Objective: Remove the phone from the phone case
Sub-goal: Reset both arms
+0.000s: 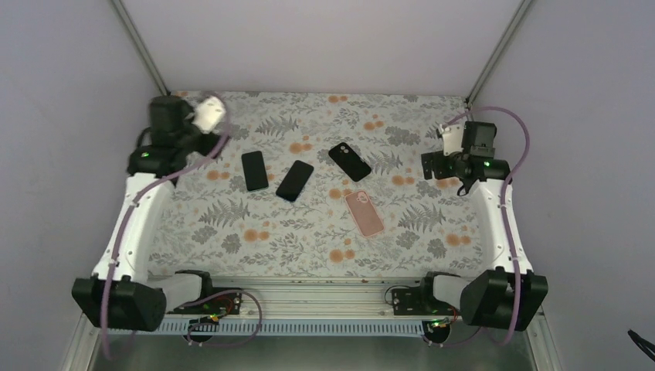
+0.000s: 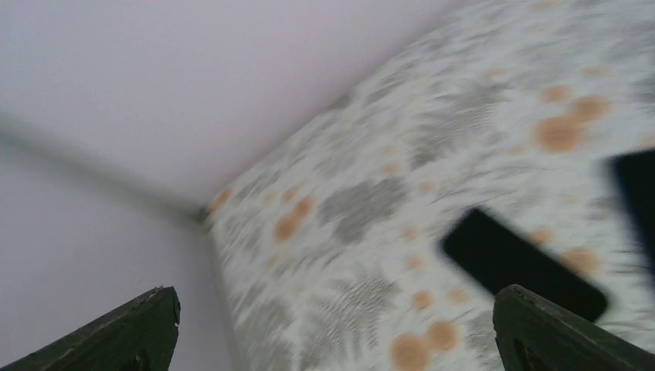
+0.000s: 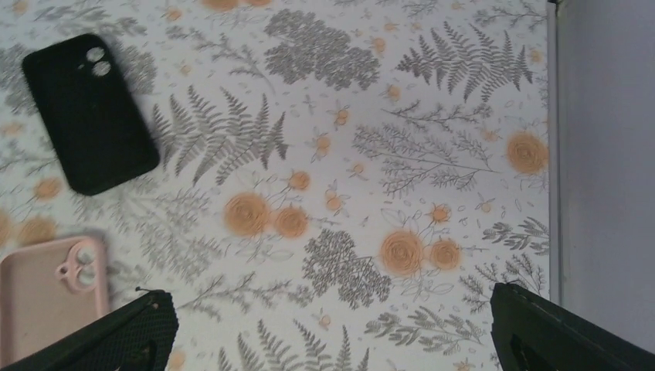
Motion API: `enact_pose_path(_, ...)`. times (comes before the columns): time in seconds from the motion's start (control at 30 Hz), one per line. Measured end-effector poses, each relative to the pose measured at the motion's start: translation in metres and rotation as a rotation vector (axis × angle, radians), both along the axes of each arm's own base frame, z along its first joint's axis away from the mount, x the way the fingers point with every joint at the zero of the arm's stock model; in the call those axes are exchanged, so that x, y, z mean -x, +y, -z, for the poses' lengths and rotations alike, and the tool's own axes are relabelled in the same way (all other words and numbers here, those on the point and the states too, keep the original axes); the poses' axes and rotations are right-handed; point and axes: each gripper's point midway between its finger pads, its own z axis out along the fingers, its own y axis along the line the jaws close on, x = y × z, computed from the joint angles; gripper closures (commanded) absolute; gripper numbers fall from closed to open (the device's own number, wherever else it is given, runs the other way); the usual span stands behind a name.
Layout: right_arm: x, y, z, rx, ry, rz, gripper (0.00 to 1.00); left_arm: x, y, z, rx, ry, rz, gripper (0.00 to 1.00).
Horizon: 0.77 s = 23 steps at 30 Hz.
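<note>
Two black phones lie screen up left of the table's middle, one at the left (image 1: 255, 170) and one beside it (image 1: 294, 180). A black phone case (image 1: 350, 161) lies open side up, its camera holes showing in the right wrist view (image 3: 89, 112). A pink case (image 1: 364, 212) lies open side up nearer the front, with its corner in the right wrist view (image 3: 46, 297). Neither case holds a phone. My left gripper (image 1: 188, 131) hovers open and empty at the back left, and its blurred wrist view shows a black phone (image 2: 517, 263). My right gripper (image 1: 429, 165) is open and empty, right of the black case.
The floral table cover (image 1: 309, 247) meets grey walls at the back left corner (image 2: 202, 215) and along the right edge (image 3: 552, 154). A metal rail (image 1: 309, 297) and both arm bases run along the near edge.
</note>
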Motion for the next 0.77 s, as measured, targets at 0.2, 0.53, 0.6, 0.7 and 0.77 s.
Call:
enact_pose_path(0.2,-0.012,-0.018,0.04,-0.032,-0.013,0.082,0.0,0.023,0.11,0.037,0.119,0.017,-0.339,0.0)
enact_pose_path(0.53,-0.011,-0.038,0.061,0.011,-0.053,0.176,0.0,0.043,0.109,0.092,0.249,0.092,-0.379,0.0)
enact_pose_path(0.6,-0.012,-0.039,0.06,0.012,-0.06,0.181,0.0,0.043,0.108,0.092,0.261,0.091,-0.376,0.0)
enact_pose_path(0.7,-0.015,-0.04,0.062,0.01,-0.063,0.182,0.0,0.042,0.104,0.091,0.281,0.088,-0.354,0.0)
enact_pose_path(0.77,-0.015,-0.037,0.064,-0.002,-0.06,0.168,0.0,0.041,0.101,0.09,0.293,0.086,-0.336,0.0)
